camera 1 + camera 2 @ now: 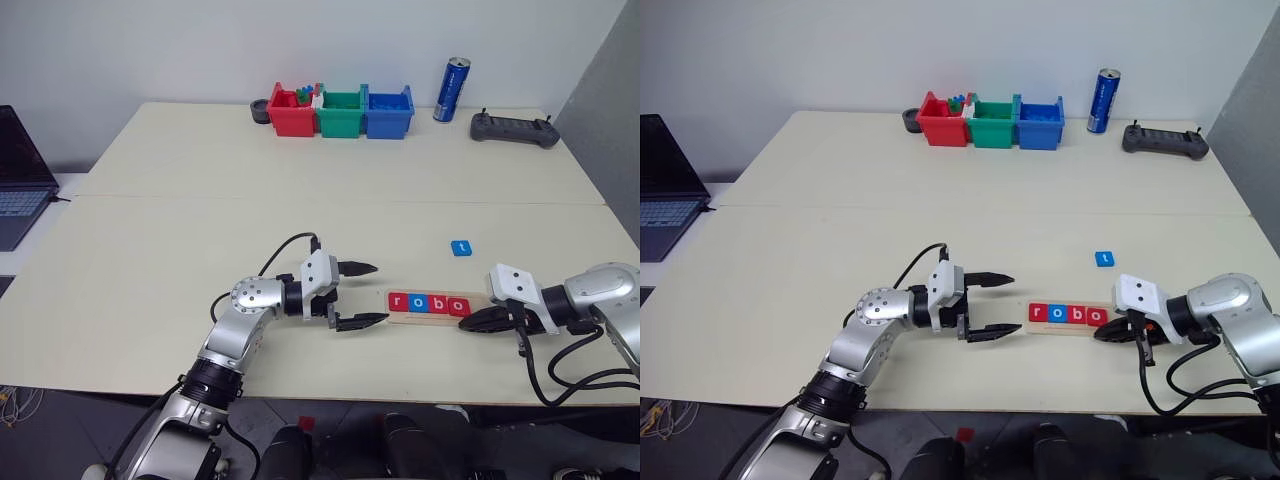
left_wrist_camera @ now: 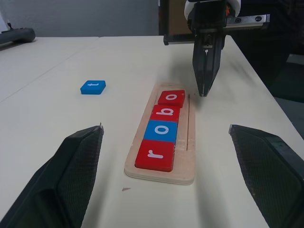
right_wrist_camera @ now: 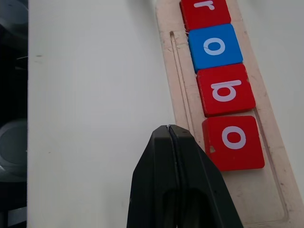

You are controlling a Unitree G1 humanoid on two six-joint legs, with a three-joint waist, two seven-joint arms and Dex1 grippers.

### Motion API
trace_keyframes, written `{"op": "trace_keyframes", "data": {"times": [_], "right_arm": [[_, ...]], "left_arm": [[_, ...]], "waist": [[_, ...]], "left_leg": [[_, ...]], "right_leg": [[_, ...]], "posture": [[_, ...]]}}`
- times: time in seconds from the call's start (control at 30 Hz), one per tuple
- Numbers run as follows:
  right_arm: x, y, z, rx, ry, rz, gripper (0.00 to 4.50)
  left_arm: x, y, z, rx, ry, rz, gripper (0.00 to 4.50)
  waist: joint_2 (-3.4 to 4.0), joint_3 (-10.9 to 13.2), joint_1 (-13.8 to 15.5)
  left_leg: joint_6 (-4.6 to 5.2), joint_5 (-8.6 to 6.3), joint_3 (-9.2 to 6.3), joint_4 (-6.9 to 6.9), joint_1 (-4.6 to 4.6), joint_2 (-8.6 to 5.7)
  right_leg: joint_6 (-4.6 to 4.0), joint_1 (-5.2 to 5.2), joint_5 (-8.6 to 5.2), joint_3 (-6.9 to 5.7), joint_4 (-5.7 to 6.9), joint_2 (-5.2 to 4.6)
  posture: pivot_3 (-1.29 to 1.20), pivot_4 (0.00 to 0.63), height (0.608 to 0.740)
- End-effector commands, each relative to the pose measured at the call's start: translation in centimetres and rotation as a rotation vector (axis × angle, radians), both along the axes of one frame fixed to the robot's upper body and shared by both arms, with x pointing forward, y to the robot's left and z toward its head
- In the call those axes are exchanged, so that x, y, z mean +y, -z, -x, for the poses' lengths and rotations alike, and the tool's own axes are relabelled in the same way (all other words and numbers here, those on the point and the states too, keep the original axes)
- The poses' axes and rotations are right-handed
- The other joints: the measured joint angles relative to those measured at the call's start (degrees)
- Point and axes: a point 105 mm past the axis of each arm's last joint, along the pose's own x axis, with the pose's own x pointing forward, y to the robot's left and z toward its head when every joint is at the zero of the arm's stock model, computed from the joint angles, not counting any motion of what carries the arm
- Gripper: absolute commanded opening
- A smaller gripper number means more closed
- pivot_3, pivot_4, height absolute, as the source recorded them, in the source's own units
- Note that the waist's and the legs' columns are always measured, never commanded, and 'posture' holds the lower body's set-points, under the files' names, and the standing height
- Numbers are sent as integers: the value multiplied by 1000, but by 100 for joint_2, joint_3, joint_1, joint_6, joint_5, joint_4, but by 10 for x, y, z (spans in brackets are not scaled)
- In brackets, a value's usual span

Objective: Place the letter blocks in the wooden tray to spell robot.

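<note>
My right claw [image 3: 173, 137] is pinched fully shut with nothing in it, tip angled down at the near edge of the wooden tray [image 1: 400, 319], just beside the last red o [image 3: 232, 141]. Left claw [image 1: 358, 294] is wide open and empty, parked level at the tray's other end, so the tray sits between the two.

In the tray so far: red r [image 2: 155, 155], blue o [image 2: 161, 131], red b [image 2: 166, 113], then that red o, all touching in a row. One slot is bare at the right-hand end. The missing piece, the blue t block [image 1: 460, 247], lies flat on the table [image 1: 200, 230] further out, well apart from the tray and on my right arm's side.

So the step in hand, as I read it, is pushing the last, crooked red o into line with the shut right claw. My plan after that: open the right claw before moving, lift clear of the tray so I don't nudge the row, come down on the t square across two opposite edges. It's thin, so I'd go low. Can't quite tell from here which way the t is turned, might need a twist before dropping it in.
</note>
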Motion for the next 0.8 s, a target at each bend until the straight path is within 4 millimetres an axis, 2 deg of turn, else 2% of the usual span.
{"op": "trace_keyframes", "data": {"times": [0.03,0.8], "right_arm": [[2,-9,-8,-56,-7,4,27],[-5,-12,-25,-104,27,13,27]], "left_arm": [[-2,-10,2,-41,20,17,4500],[-2,-12,-2,-43,14,17,4500]], "waist": [[0,0,-1],[0,0,-3]], "left_leg": [[0,0,0,0,0,0],[0,0,-1,0,0,0]], "right_leg": [[0,0,0,0,0,0],[0,0,0,-1,0,0]], "posture": [[0,150,740],[0,150,740]]}}
